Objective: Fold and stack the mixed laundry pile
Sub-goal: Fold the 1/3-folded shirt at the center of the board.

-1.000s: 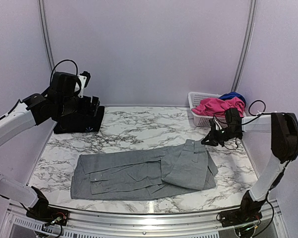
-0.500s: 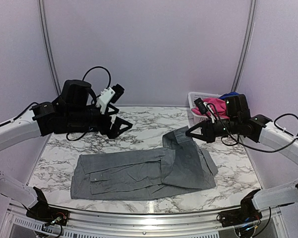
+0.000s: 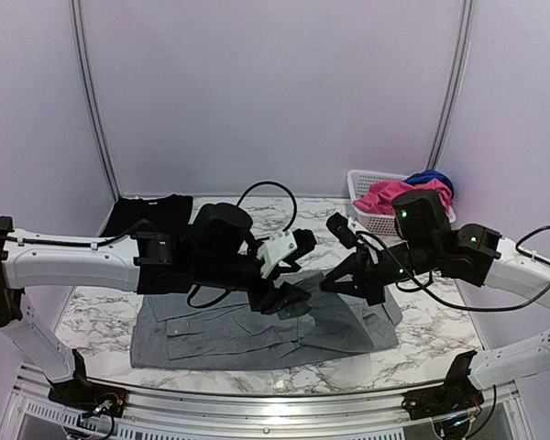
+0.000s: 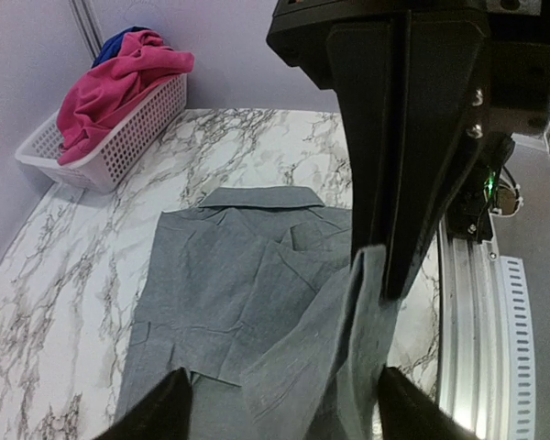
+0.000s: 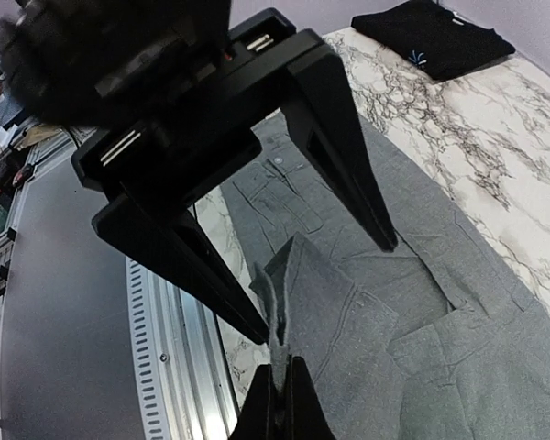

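- Two end effectors meet over the trousers [image 3: 247, 335], which lie spread on the counter [image 3: 422, 321] near its front edge, with their right end raised.
- The right end effector [image 5: 277, 390] is clenched on a thin upright ridge of the grey cloth and holds it clear of the layers below.
- The left end effector [image 3: 289, 298] is released. Its fingers stand wide apart on either side of that raised flap, and the wrist view shows no contact.
- The fabric looks medium-weight and rather stiff, since it stands in broad folds at the pinch and keeps its creases. It is not fragile, but it is likely to drag the layers under it when pulled.
- Pockets and seams make thicker, firmer patches that should hold a pinch better than a single thin layer.
- The best hold is probably on the same lifted edge, beside the right pinch and apart from it, taking the top layer only so the fold carries over evenly.
- Of the other laundry, the black cloth [image 3: 151, 213] lies folded at the back left. The pink piece [image 3: 394, 195] and the blue piece [image 3: 431, 176] sit in the basket [image 3: 362, 181] at the back right.
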`<action>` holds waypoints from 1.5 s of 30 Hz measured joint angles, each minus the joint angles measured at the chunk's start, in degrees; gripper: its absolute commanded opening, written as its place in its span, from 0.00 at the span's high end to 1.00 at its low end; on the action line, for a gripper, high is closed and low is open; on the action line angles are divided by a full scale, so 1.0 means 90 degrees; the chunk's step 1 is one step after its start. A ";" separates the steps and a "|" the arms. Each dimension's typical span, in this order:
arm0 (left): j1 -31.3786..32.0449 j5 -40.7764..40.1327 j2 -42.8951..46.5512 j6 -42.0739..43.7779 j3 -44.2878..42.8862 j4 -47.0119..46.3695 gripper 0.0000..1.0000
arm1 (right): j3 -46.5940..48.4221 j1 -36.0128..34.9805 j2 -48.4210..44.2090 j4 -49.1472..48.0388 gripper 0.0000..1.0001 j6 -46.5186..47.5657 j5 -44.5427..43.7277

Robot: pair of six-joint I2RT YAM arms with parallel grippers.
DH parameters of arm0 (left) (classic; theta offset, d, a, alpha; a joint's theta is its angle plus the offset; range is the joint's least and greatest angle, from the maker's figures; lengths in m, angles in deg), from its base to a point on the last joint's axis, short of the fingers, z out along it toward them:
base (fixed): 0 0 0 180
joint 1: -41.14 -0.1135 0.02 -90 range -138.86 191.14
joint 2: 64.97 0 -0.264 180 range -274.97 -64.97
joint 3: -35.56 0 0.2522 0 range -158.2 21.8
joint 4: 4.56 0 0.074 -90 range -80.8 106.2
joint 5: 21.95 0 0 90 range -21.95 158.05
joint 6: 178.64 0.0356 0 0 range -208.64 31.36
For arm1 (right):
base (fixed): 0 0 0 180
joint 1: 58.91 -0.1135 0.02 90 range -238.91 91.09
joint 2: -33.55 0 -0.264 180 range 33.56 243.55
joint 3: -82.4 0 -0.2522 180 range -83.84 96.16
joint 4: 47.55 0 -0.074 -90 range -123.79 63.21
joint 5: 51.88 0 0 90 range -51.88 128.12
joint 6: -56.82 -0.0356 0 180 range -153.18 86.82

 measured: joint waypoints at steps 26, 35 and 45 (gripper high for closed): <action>0.2448 -0.0134 -0.0979 0.0481 -0.3201 0.2827 1.00 | -0.0134 0.1698 -0.1056 -0.0729 0.15 -0.1518 -0.1501; 0.2572 -0.0413 -0.2885 -0.0202 -0.4908 0.3793 1.00 | -0.0148 0.1834 -0.0347 -0.0653 0.15 -0.1537 -0.1234; 0.0821 -0.0554 -0.1523 -0.2261 -0.1955 0.2892 1.00 | -0.0160 0.1906 -0.0279 -0.0590 0.15 -0.1511 -0.1173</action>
